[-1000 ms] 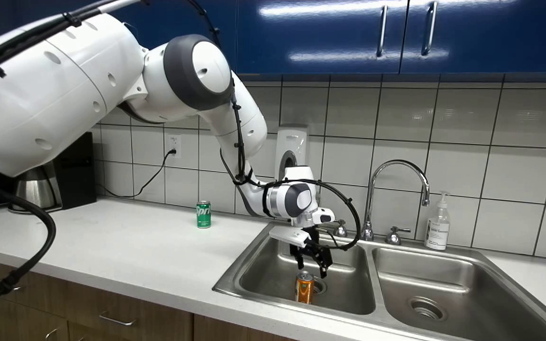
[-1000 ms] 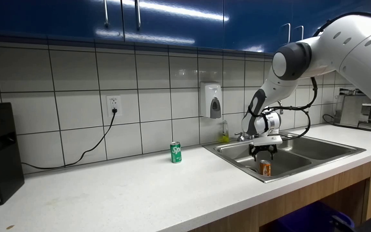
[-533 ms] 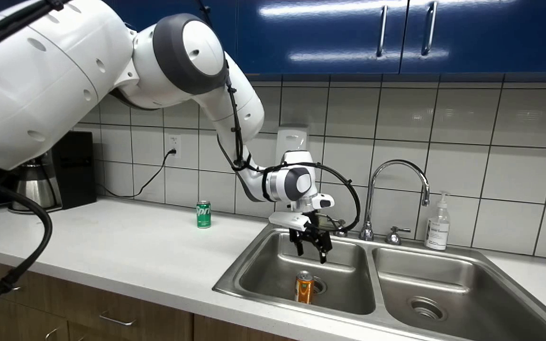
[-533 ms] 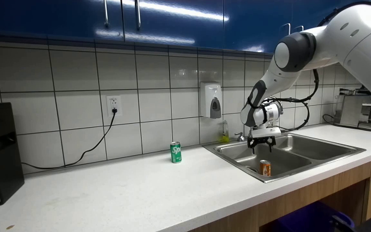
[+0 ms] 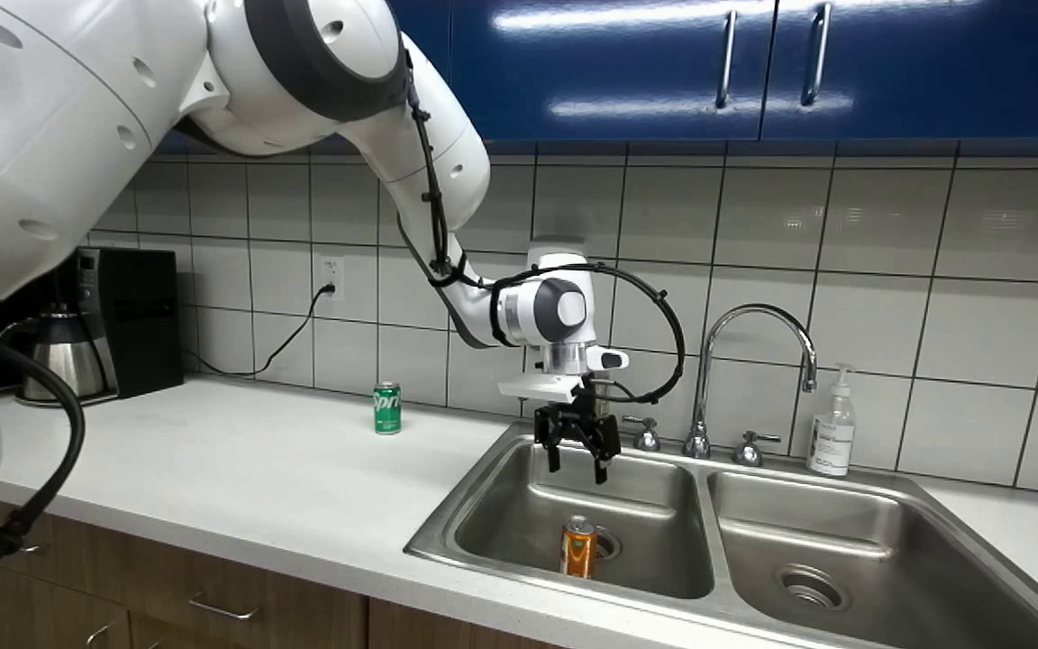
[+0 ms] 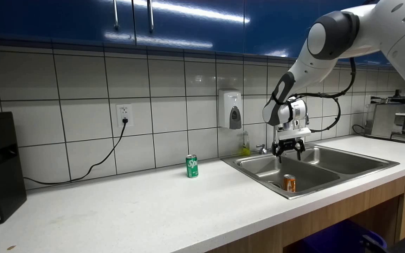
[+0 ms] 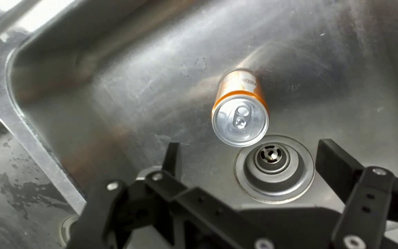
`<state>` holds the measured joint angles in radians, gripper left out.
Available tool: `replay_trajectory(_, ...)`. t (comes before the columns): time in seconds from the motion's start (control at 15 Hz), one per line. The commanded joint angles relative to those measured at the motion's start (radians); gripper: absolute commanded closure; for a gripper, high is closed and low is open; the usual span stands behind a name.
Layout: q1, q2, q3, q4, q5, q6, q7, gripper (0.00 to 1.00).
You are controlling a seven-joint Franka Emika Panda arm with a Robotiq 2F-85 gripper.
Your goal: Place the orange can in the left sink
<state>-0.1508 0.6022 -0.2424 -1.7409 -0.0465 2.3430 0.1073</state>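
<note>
The orange can [image 5: 578, 550] stands upright on the floor of the left sink [image 5: 654, 570], beside the round drain [image 5: 608, 543]. It also shows in an exterior view [image 6: 289, 183], partly hidden by the sink's front rim. In the wrist view the can's silvery top and orange side [image 7: 240, 103] show near the drain [image 7: 271, 193]. My gripper [image 5: 578, 467] hangs above the left sink, higher than the can and apart from it. The gripper [image 7: 249, 150] is open, with nothing between its fingers [image 7: 337, 166].
A green can [image 5: 386, 408] stands on the counter [image 5: 258, 469] beside the sink. A curved faucet [image 5: 706, 379] and its handles [image 5: 645, 439] rise behind the basins. The right basin [image 5: 924, 586] lies past the divider. A soap bottle [image 5: 833, 433] stands at the back. Blue cabinets [image 6: 195, 28] hang above.
My gripper has risen away from the orange can and turned slightly, staying open. The arm has lifted with it. The orange can and the green can have not moved.
</note>
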Motion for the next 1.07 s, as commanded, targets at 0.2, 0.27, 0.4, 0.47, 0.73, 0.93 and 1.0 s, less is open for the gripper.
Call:
replay_trajectory(0.2, -0.012, -0.18, 0.038, -0.172, -0.019, -0.055, -0.103, 0.0)
replay_trajectory(0.27, -0.013, -0.2, 0.044, -0.197, -0.017, -0.048, -0.119, 0.0)
replay_trajectory(0.4, -0.01, -0.242, 0.056, -0.25, -0.019, -0.042, -0.154, 0.0)
replay_trajectory(0.47, -0.008, -0.264, 0.063, -0.277, -0.021, -0.042, -0.174, 0.0)
replay_trajectory(0.73, -0.004, -0.348, 0.105, -0.38, -0.01, -0.028, -0.269, 0.0)
replay_trajectory(0.93, 0.002, -0.405, 0.142, -0.446, 0.004, -0.029, -0.351, 0.0)
replay_trajectory(1.0, 0.006, -0.42, 0.152, -0.463, 0.006, -0.028, -0.373, 0.0)
